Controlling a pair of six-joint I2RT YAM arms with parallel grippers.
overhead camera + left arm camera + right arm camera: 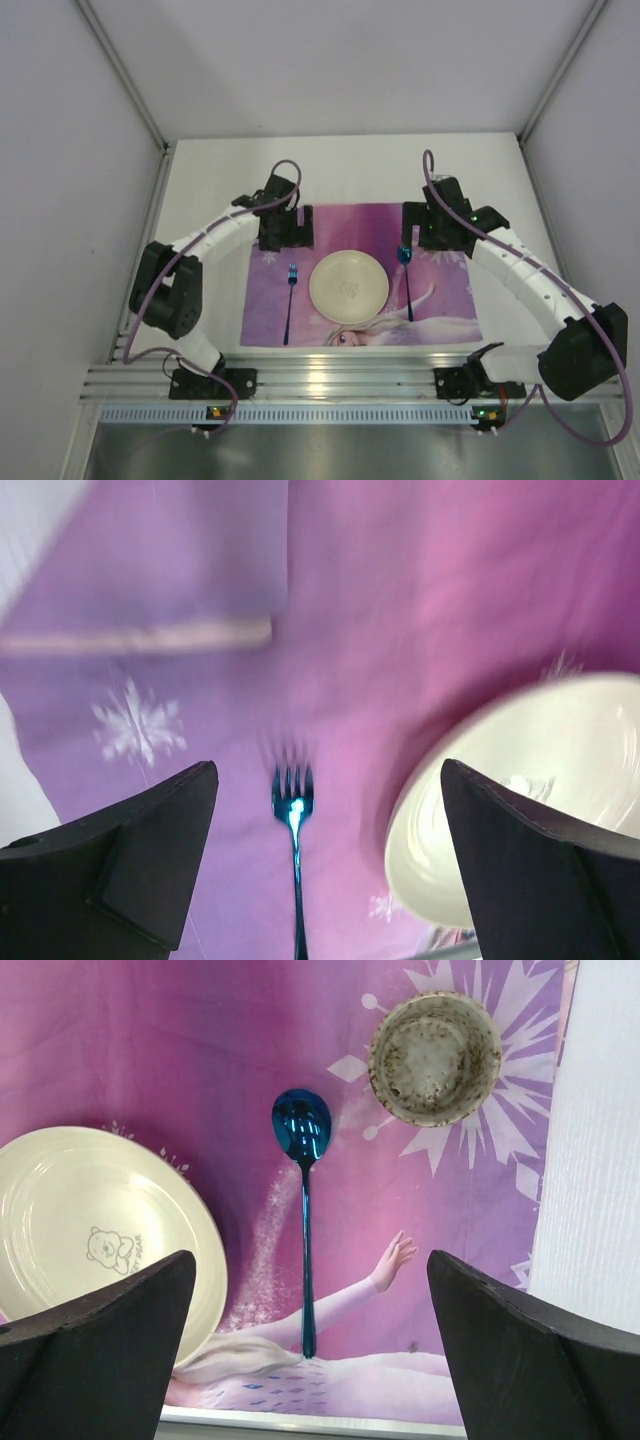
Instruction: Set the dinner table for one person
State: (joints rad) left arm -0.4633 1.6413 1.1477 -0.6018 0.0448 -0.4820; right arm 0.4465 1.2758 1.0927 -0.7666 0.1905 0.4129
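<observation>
Purple placemat [450, 300] front and centre for you, lying flat on the dinner table [210, 170]. That table is the big white top under everything, with the ribbed aluminium rail [330, 385] along its near edge where your 2 arms are bolted. The mat sits close to that rail, between the 2 arm bases.

On the mat you have 1 cream plate [348, 285] in the middle, with a small bear print visible in the right wrist view. A blue fork [291, 290] lies just left of the plate, tines pointing to the far side. A blue spoon [407, 275] lies just right of it, bowl end also pointing away. Neither one touches the plate.

Your left gripper [328, 770] hangs over the far left part of the mat, jaws spread wide and nothing between them. Its view is blurred, but the fork shows on the mat below the gap and the plate's rim sits beside the right-hand finger [530, 870].

Your right gripper [310, 1255] hangs over the far right part of the mat, also wide apart and carrying nothing, with the spoon lying on the mat below. A speckled round cup [434, 1057] stands upright, mouth up, on the mat to the right of the spoon's bowl, clear of it and near the mat's right edge.
</observation>
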